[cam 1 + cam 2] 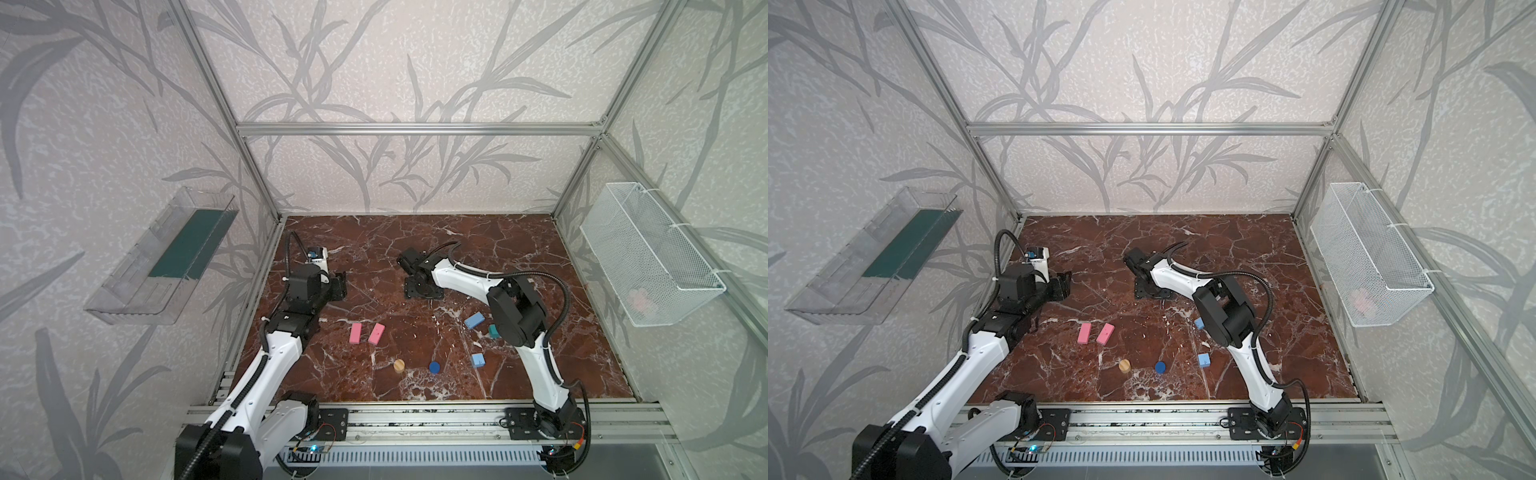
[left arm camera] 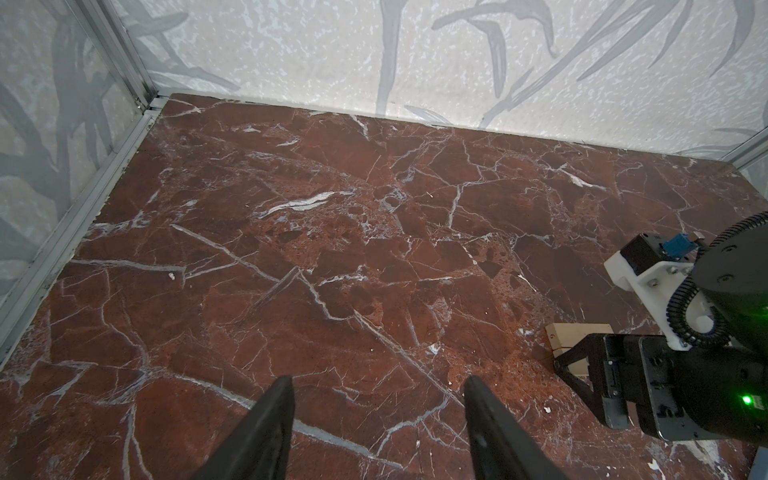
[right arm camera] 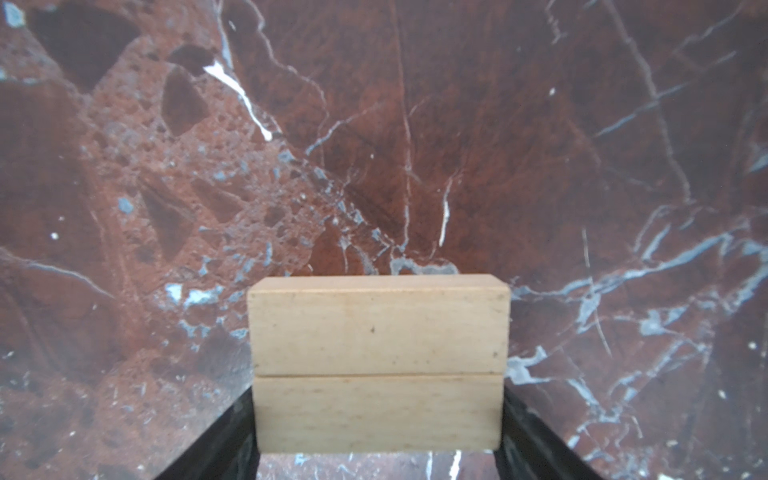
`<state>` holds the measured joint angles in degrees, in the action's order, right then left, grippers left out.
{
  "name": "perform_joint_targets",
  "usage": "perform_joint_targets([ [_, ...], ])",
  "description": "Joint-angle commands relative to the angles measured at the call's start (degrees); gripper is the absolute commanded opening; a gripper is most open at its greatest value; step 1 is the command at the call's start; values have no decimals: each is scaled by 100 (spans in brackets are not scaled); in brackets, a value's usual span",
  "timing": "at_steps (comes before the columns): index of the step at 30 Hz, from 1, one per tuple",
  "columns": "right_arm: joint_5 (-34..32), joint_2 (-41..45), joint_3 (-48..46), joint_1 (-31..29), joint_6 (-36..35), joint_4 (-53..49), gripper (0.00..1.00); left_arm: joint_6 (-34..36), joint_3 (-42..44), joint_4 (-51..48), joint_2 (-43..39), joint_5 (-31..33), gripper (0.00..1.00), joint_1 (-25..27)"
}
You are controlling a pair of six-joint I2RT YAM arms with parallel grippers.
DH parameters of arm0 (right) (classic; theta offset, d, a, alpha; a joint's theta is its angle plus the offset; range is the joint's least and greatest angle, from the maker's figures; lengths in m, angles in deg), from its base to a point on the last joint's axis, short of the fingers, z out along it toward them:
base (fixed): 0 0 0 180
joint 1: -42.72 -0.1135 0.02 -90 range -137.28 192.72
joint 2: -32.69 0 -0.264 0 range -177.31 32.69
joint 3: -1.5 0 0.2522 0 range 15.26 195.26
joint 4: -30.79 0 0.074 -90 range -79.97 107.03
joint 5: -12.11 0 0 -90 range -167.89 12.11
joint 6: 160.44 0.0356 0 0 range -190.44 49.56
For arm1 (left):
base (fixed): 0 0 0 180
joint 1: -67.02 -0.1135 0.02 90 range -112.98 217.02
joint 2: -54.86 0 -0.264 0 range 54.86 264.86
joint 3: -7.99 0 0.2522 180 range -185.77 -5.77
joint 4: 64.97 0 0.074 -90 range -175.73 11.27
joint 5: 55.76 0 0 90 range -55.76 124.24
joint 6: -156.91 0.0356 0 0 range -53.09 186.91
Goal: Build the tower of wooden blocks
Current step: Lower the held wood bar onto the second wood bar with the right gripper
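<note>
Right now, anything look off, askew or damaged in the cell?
Nothing stands out. The two tan bars lie flush side by side inside the right gripper. The other blocks lie loose on the table; nothing spilled or damaged.

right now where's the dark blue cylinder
In both top views the dark blue cylinder sits near the table's front edge, between the tan cylinder left and a light blue block right.

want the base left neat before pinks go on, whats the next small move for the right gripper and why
Probably lift the right gripper straight up. The two tan bars lie flush side by side on the marble tabletop, its fingers flanking one bar's ends, so sideways drift could split them.
</note>
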<state>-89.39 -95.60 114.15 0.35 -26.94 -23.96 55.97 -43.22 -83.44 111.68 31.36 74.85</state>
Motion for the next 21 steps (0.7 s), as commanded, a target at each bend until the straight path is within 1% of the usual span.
perform_joint_targets([
  [1, -6, -210, 64, 27, 70, -196, 82, 96, -78, 23, -61, 68, 63, 8],
  [5, -10, -210, 65, 25, 90, -189, 79, 92, -77, 16, -64, 70, 63, 8],
  [16, -71, -213, 98, 34, 126, -220, 80, 87, -67, 14, -90, 68, 63, 15],
  [18, -54, -208, 99, 35, 134, -222, 81, 84, -69, 15, -92, 61, 63, 12],
  [21, -31, -213, 97, 36, 136, -222, 87, 83, -61, 2, -109, 68, 63, 7],
])
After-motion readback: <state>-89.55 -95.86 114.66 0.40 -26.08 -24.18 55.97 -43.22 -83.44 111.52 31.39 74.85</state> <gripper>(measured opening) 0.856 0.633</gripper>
